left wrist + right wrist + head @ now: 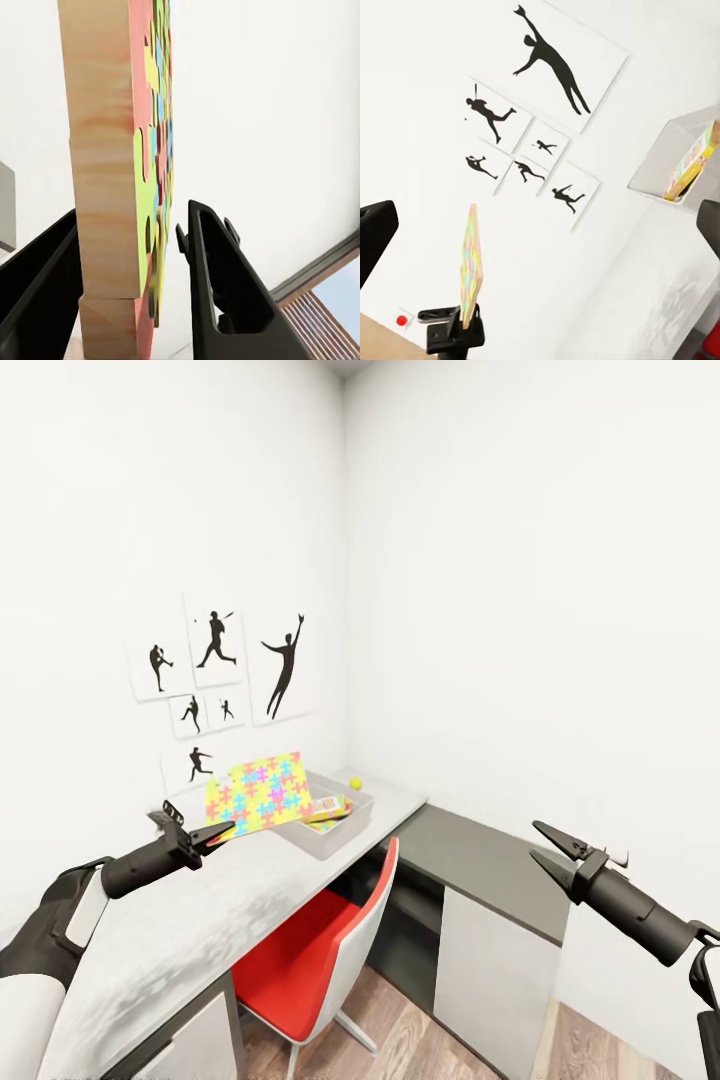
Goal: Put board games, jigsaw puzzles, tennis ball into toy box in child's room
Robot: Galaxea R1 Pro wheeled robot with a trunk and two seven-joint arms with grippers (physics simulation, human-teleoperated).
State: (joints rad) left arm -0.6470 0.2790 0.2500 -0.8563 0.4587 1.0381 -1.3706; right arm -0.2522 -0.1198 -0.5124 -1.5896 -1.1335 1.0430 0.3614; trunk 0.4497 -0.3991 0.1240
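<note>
Multicoloured jigsaw puzzle (258, 795): clamped at its edge in left hand (215, 832), raised over bench (180, 920) beside toy box (330, 830). Right hand (550, 847): spread, empty. Step: transfer to box; next, lower and release.

I count one jigsaw puzzle (256, 794) up in the air, one tennis ball (355, 783), one toy box (330, 822) with one printed game box (330, 807) inside — plus one red chair (318, 960) and six silhouette pictures (283, 668) on the wall.
</note>
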